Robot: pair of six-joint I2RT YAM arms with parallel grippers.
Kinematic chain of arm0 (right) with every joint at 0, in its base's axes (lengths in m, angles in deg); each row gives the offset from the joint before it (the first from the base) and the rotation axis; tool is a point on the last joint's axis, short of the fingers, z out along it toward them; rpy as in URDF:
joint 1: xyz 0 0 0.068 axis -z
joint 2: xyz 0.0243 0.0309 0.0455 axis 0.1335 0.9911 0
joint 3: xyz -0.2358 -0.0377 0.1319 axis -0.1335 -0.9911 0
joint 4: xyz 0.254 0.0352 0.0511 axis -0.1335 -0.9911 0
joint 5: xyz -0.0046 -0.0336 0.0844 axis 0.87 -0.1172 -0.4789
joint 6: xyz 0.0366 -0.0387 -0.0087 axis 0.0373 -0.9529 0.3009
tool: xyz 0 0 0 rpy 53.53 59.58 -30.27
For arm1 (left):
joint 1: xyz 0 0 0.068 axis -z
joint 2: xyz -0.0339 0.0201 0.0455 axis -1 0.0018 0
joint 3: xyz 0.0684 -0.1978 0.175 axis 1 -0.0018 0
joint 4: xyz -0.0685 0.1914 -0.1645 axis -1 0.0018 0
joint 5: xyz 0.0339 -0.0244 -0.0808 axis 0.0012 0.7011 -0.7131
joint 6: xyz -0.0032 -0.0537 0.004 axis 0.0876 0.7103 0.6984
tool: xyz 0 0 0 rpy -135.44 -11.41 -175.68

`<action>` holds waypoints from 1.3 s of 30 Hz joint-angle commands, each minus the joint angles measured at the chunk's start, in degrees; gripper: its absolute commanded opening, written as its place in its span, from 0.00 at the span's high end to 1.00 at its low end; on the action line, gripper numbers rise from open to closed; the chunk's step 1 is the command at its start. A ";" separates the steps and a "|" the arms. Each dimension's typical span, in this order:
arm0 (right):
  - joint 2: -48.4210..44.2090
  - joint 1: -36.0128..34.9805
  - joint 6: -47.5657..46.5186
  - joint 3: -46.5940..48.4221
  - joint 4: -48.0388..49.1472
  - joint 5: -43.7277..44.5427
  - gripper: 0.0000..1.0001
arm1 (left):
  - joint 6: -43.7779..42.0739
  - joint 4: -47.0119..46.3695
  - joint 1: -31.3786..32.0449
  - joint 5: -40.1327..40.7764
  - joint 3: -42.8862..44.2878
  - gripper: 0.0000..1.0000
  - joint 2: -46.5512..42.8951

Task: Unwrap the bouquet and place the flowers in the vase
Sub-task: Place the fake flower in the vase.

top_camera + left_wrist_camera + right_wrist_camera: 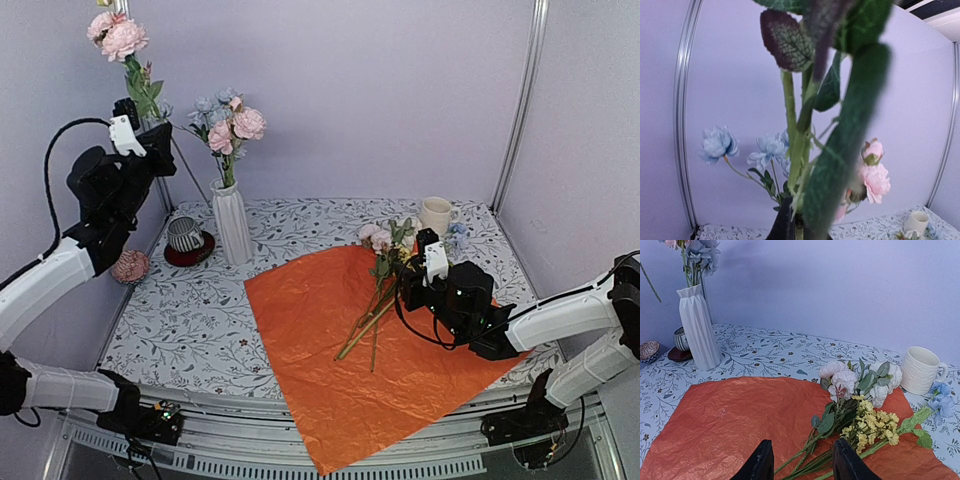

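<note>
Floral tablecloth (190,310), lilac walls: left gripper (132,118) clamped tight on a wiry pink stem (122,38) up high, ribbed white vase (231,222) below to its right, so the top-heavy bloom could swing past that narrow neck, while right gripper (802,462) hovers half-open above loose flowers (850,390) on crinkly orange paper (730,425).

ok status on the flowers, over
Left claw shut on pink flower, up left of vase. Right claw part open above stems on paper. Vase already holds several blooms; mug stands apart.
</note>
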 commanded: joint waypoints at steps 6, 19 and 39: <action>0.41 0.17 -1.57 1.25 1.30 -0.34 0.57 | -3.32 -5.97 -2.06 -0.72 11.55 1.00 9.21; 0.07 0.16 -1.88 1.30 1.02 -1.09 0.56 | -2.03 -5.51 -4.41 -3.01 17.12 1.00 20.73; 0.76 0.17 -2.38 1.98 0.44 -0.38 0.52 | 10.57 5.18 -10.04 -10.73 18.54 0.49 33.32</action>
